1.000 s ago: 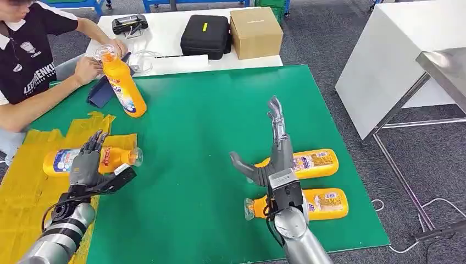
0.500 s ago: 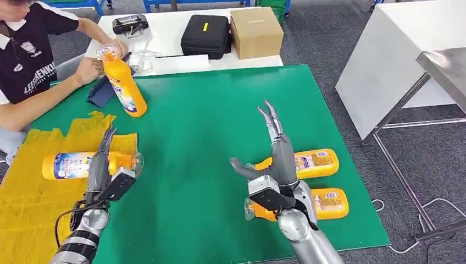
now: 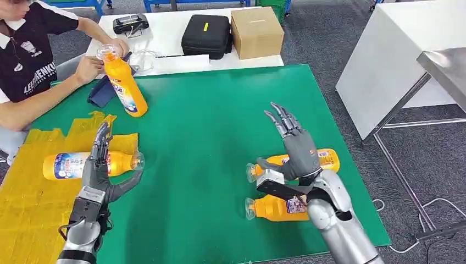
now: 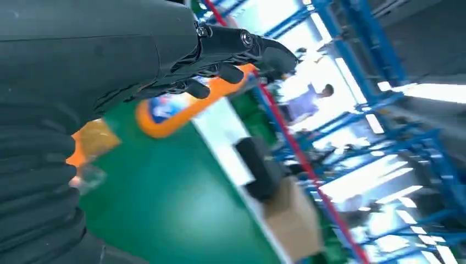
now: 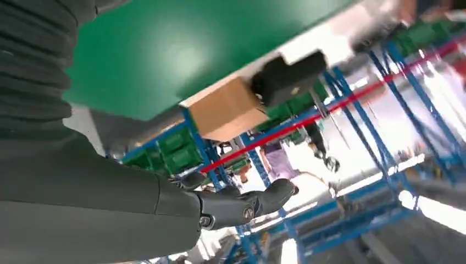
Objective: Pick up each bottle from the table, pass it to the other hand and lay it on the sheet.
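Looking down from the head view, we see the green worktop with one orange bottle lying on the yellow sheet and the left hand above it, fingers spread and holding nothing. The right hand, fingers apart and empty, hangs over two orange bottles lying side by side. A fourth bottle stands near a person at the far corner.

In the left wrist view we find the dark fingers extended, with that standing bottle beyond them.

In the right wrist view the fingers stretch out free; a cardboard box and black case sit past the green edge
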